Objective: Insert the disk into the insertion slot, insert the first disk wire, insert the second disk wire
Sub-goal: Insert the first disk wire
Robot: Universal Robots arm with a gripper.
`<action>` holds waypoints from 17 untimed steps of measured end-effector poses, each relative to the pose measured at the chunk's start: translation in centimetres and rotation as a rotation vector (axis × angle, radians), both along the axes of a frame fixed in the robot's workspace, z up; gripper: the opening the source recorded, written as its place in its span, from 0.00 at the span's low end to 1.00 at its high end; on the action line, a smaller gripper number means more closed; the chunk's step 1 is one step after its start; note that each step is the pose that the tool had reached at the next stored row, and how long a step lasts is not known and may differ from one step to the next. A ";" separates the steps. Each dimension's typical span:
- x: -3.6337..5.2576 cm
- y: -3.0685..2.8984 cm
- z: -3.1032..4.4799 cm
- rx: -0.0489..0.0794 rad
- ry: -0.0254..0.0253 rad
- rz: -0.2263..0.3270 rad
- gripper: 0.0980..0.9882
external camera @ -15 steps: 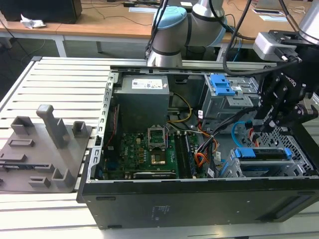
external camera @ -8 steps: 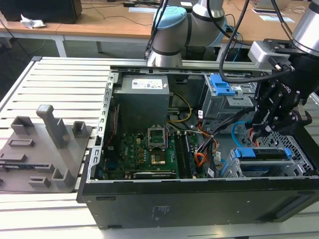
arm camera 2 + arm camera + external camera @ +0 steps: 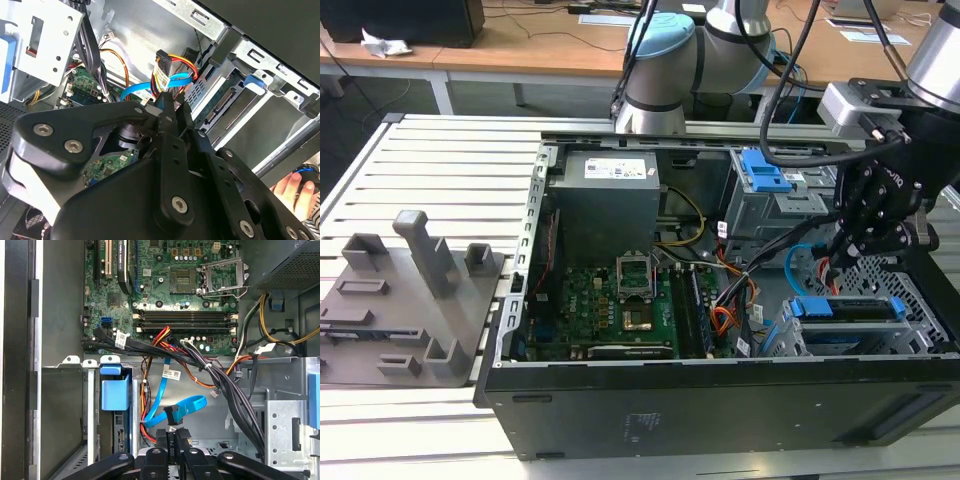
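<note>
gripper (image 3: 173,434): jaws closed on black plug of red-orange disk wire (image 3: 187,407), just beside disk (image 3: 115,392) seated in insertion slot (image 3: 920,305); black cable bundle (image 3: 227,385) hangs farther from disk.

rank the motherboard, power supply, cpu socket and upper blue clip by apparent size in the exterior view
1. motherboard
2. power supply
3. upper blue clip and cpu socket: too alike to rank, and the clip sits at a different depth
</note>
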State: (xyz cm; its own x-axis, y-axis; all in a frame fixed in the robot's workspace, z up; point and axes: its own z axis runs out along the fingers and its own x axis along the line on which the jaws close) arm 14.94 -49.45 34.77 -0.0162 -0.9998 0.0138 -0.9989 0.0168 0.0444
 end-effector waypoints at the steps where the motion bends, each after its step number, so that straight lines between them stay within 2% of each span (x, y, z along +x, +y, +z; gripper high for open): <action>1: 0.00 0.00 0.00 0.000 0.0000 0.000 0.10; 4: 0.00 0.00 -0.01 0.000 0.0000 0.000 0.11; 5: 0.00 0.00 -0.02 0.000 0.0000 0.000 0.19; 6: 0.00 0.00 -0.03 -0.001 0.0000 0.000 0.19; 9: -0.01 0.00 0.00 -0.021 -0.0001 0.000 0.19; 11: -0.01 0.00 0.00 -0.025 0.0000 0.000 0.19; 17: 0.00 -0.34 0.01 -0.026 0.0000 0.001 0.19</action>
